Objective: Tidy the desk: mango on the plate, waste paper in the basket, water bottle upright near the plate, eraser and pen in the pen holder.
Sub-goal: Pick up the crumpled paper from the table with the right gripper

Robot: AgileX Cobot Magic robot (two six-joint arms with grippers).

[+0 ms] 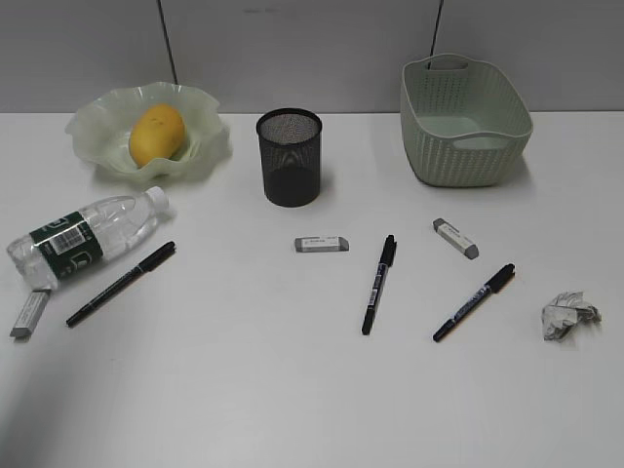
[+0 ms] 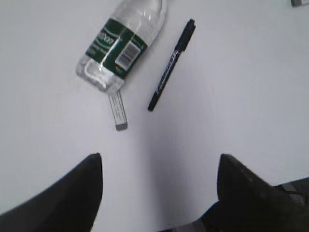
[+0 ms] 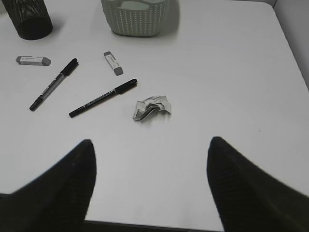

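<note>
Both arms hang above the desk [image 1: 292,390], looking down.

The left gripper [image 2: 159,166] has its jaws spread wide and holds nothing. Past its tips lie an eraser [image 2: 118,111], a pen [image 2: 172,64] and the water bottle [image 2: 120,46], which lies on its side.

The right gripper [image 3: 149,164] is spread wide too, and holds nothing. The waste paper [image 3: 152,108] sits on the desk, beyond its tips. The basket [image 3: 139,17] and pen holder [image 3: 29,18] stand far beyond.

The mango [image 1: 157,134] is on the plate [image 1: 97,136].
</note>
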